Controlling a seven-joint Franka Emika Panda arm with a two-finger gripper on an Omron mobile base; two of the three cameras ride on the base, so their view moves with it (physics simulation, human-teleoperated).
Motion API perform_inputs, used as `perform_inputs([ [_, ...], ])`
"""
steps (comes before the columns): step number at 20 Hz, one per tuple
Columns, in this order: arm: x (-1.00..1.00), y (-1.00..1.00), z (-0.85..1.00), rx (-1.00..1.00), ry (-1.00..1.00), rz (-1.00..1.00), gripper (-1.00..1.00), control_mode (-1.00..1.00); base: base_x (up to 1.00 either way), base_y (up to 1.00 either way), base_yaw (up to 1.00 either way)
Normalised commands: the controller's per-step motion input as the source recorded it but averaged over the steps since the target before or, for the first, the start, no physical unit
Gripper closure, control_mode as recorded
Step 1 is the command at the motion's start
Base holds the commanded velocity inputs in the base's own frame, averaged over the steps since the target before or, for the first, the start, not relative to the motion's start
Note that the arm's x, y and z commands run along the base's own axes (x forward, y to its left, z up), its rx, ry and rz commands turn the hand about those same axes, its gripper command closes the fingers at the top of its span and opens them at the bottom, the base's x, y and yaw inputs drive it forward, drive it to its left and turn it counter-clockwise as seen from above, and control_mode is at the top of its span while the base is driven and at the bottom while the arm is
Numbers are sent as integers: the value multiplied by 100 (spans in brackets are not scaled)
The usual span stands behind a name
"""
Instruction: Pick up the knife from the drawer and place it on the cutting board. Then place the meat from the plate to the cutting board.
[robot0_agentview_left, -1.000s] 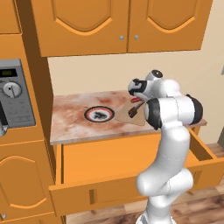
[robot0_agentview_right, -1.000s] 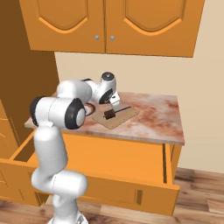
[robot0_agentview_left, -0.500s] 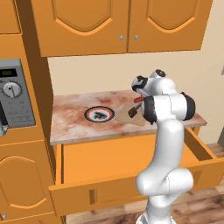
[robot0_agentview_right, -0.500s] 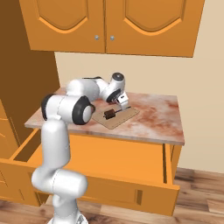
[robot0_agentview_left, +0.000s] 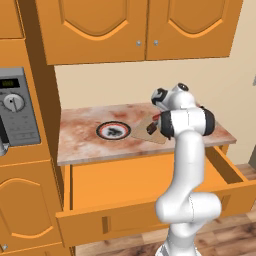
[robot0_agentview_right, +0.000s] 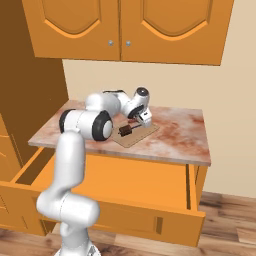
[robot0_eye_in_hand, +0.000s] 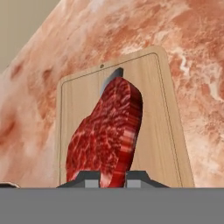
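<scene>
My gripper (robot0_eye_in_hand: 111, 177) is shut on the meat (robot0_eye_in_hand: 107, 135), a red marbled slab held on edge just above the cutting board (robot0_eye_in_hand: 153, 113). Behind the meat, the grey blade tip of the knife (robot0_eye_in_hand: 114, 74) lies on the board. In the right base view the gripper (robot0_agentview_right: 138, 119) hangs over the tan cutting board (robot0_agentview_right: 144, 132), with the knife's dark handle (robot0_agentview_right: 125, 130) at the board's near end. The left base view shows the gripper (robot0_agentview_left: 159, 115) right of the plate (robot0_agentview_left: 102, 131), with the knife (robot0_agentview_left: 151, 129) on the board (robot0_agentview_left: 161, 137). The drawer (robot0_agentview_left: 150, 185) stands pulled out below.
The marbled counter (robot0_agentview_right: 175, 135) carries the board and the plate. Arched wall cabinets (robot0_agentview_left: 140, 25) hang above it. A microwave panel (robot0_agentview_left: 17, 107) sits in the tall unit on the left. The open drawer (robot0_agentview_right: 115, 180) juts out in front of the counter, around the arm's base.
The hand has shifted a little to the right over the cutting board with the meat in its grip, and the elbow has swung round. The knife and plate have stayed put.
</scene>
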Motion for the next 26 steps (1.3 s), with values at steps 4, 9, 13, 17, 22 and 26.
perform_inputs([
  [4, 40, -3, -36, 0, 2, 5, 100, -100, 0, 0, 0],
  [9, 41, 0, -37, 0, 1, 4, 100, -100, 0, 0, 0],
  [13, 19, 0, -16, 0, 2, 3, 100, -100, 0, 0, 0],
  [17, 6, -1, -16, 0, 1, 2, -100, -100, 0, 0, 0],
  [22, 2, -2, -1, 2, 0, 1, -100, -100, 0, 0, 0],
  [26, -2, -9, 10, 2, 0, 1, -100, -100, 0, 0, 0],
])
